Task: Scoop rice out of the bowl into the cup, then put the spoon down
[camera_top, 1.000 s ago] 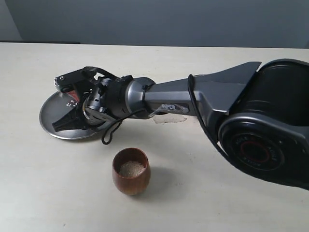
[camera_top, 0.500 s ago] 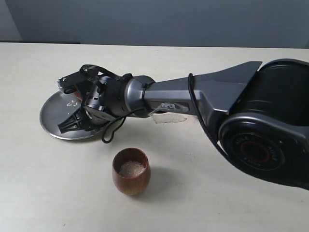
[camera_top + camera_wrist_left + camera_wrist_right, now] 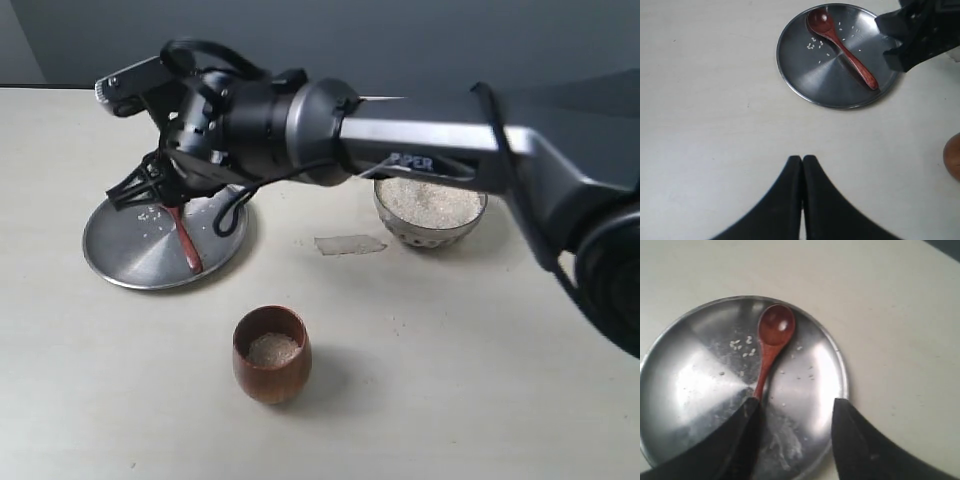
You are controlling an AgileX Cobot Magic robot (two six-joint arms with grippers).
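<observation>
Spoon [image 3: 186, 243] lies on plate [image 3: 130, 262]; right gripper [image 3: 795, 412] above, jaws spread. Left gripper [image 3: 802, 162] clenched, seemingly empty. Cup [image 3: 272, 355] at plate's 4–5 o'clock.

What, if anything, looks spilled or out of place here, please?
A few loose rice grains lie scattered on the steel plate beside the spoon, outside the cup. A small clear scrap also lies on the table near the bowl.
</observation>
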